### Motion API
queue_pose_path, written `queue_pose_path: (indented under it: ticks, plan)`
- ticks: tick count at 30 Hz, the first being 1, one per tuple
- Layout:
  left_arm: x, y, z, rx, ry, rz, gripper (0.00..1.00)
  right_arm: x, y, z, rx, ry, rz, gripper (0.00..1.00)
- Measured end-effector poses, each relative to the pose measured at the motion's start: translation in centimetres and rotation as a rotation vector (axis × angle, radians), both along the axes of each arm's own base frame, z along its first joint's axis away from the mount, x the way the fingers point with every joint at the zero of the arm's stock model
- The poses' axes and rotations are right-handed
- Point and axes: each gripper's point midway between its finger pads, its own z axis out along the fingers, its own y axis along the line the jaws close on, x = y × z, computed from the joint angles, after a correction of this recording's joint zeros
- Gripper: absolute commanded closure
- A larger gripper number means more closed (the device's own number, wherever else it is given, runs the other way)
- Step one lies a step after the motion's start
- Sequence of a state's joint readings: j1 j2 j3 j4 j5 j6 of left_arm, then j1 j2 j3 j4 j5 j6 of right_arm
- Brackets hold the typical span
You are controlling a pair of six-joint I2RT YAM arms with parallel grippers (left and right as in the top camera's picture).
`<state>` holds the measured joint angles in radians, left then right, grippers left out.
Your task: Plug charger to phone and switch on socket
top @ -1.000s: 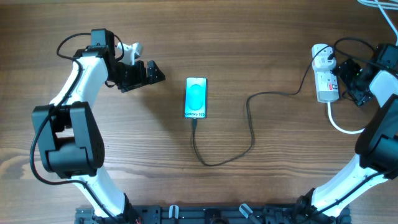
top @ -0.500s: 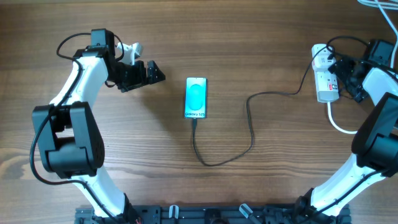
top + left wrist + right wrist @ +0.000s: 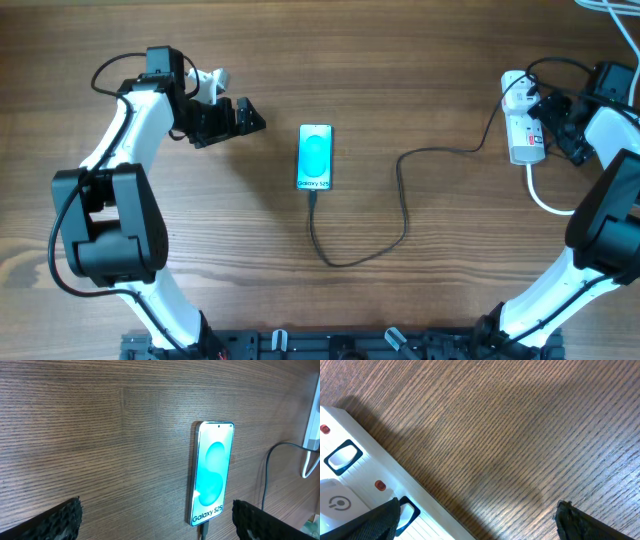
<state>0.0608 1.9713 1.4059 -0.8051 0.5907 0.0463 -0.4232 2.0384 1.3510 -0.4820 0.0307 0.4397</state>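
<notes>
The phone [image 3: 314, 157] lies flat mid-table with its cyan screen lit; it also shows in the left wrist view [image 3: 212, 472]. The charger [image 3: 404, 205], a thin black cable, is plugged into the phone's near end [image 3: 204, 532] and loops right to the socket [image 3: 522, 145], a white strip at the far right. My left gripper [image 3: 254, 117] is open and empty, left of the phone [image 3: 155, 527]. My right gripper [image 3: 546, 118] is open over the socket's right side. In the right wrist view [image 3: 480, 527] its left finger covers part of a rocker switch [image 3: 409, 512] on the socket [image 3: 355, 475].
A thick white cord [image 3: 545, 200] curves from the socket's near end under the right arm. More white cable [image 3: 620, 20] lies at the far right corner. Bare wood table [image 3: 200, 230] surrounds the phone.
My right gripper has moved left and away from me, onto the socket's right edge. The left arm, phone and cable have not moved.
</notes>
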Motion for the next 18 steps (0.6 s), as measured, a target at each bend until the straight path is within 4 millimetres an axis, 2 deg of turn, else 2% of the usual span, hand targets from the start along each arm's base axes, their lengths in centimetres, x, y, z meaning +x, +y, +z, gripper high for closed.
queue_pose_path:
  ticks: [13, 18]
  plan:
    - [0.0, 0.0, 0.0, 0.0, 0.0, 0.0, 0.0, -0.4, 0.9, 0.4, -0.039, 0.055, 0.032, 0.0]
    - [0.0, 0.0, 0.0, 0.0, -0.001, 0.0, 0.0, -1.3, 3.2, 0.8, -0.061, 0.144, 0.168, 0.01]
